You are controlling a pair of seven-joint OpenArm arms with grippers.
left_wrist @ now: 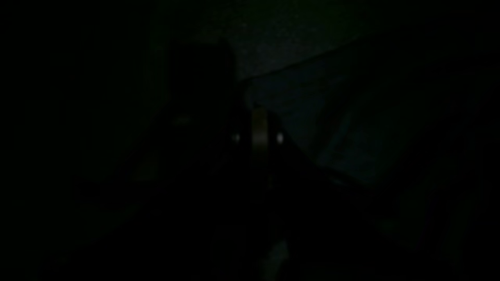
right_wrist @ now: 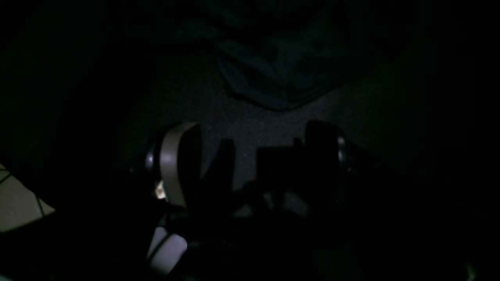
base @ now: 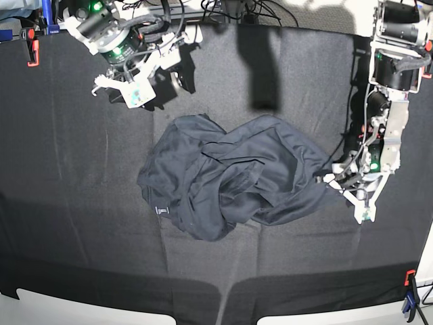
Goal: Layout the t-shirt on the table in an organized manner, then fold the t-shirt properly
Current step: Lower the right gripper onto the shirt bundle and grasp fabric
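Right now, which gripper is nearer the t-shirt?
Left. The left gripper is shut at the t-shirt edge on the base view's right side. The right gripper hangs open over the table, apart from the shirt.

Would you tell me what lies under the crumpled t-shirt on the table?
The t-shirt lies bunched on the table, whose black cloth shows all around it. Whatever is beneath the heap is covered. The left gripper is shut at the shirt's edge.

Crumpled dark navy t-shirt (base: 233, 176), mid black-clothed table (base: 67, 203)
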